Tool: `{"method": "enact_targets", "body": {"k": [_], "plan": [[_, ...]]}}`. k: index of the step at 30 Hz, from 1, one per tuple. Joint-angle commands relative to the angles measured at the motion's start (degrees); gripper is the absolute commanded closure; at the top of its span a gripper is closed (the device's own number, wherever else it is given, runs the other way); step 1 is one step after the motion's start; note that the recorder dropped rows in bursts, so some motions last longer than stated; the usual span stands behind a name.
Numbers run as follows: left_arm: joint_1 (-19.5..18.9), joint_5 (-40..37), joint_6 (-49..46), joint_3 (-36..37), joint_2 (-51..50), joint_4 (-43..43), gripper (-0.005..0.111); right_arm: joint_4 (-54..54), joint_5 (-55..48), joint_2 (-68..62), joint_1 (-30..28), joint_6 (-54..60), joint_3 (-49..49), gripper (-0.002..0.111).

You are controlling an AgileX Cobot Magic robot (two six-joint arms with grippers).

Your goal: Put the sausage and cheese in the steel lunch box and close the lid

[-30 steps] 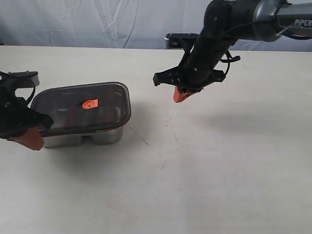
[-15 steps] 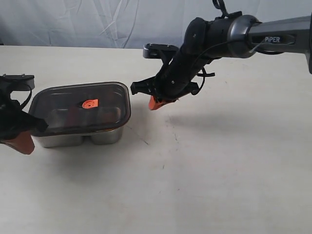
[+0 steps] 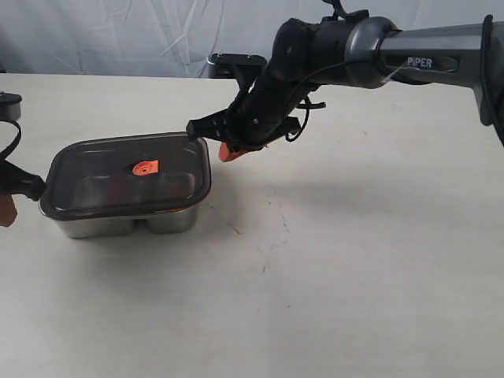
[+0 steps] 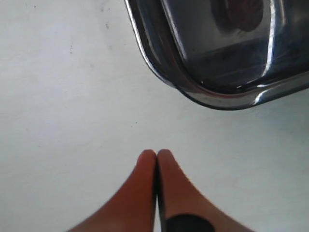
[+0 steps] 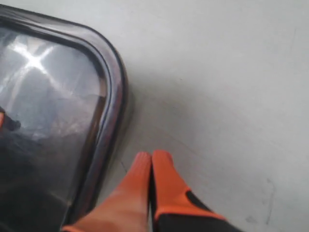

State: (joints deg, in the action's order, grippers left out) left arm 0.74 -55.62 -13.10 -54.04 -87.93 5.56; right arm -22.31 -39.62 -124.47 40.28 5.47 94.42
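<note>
1. The steel lunch box (image 3: pixel 118 223) stands on the left part of the table (image 3: pixel 354 276), with its long side facing the exterior camera. Its shiny wall shows below the lid along the near side.
2. The lid (image 3: pixel 94 185) lies on top of the box and looks level. Its rounded corners line up with the box's corners, and the orange valve (image 3: pixel 145 167) sits near its middle.
3. The sausage (image 4: pixel 241 12) shows only as a dim red-brown shape through the dark lid. The cheese cannot be made out through it.
4. The left gripper (image 4: pixel 157 154) has its orange fingertips pressed together with nothing between them. In the left wrist view they point at a rounded corner of the box, with a strip of bare table between tips and steel.
5. In the exterior view this gripper sits at the picture's left border, just beside the box's left end. A black part of it comes very near the lid's edge, and whether they touch cannot be told.
6. The right gripper (image 5: pixel 152 157) is also pinched together and holds nothing. Its tips hang over the table just beside the lid's far right corner, outside the rim.
7. The right arm (image 3: pixel 378 47) reaches in from the upper right.
8. Bare tabletop with a few faint dark marks stretches in front of the box and to its right.
</note>
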Motion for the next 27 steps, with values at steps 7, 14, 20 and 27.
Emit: {"method": "enact_targets", "body": {"k": [7,14,20,27], "plan": [[-0.13,3.76,1.16,-0.14,0.63,-0.4,0.107,4.06,-3.57,-0.29,1.71,-3.15,0.71,0.109],[-0.13,4.01,1.16,-0.14,0.63,-0.4,0.107,3.81,-4.12,-0.29,3.76,-3.15,0.71,0.109],[-0.13,4.01,1.16,-0.14,0.63,-0.4,0.107,3.66,-5.38,-0.29,3.88,-3.73,0.71,0.109],[-0.13,4.01,1.16,-0.14,0.63,-0.4,0.107,2.54,-6.49,-0.29,3.99,-3.89,0.71,0.109]]}}
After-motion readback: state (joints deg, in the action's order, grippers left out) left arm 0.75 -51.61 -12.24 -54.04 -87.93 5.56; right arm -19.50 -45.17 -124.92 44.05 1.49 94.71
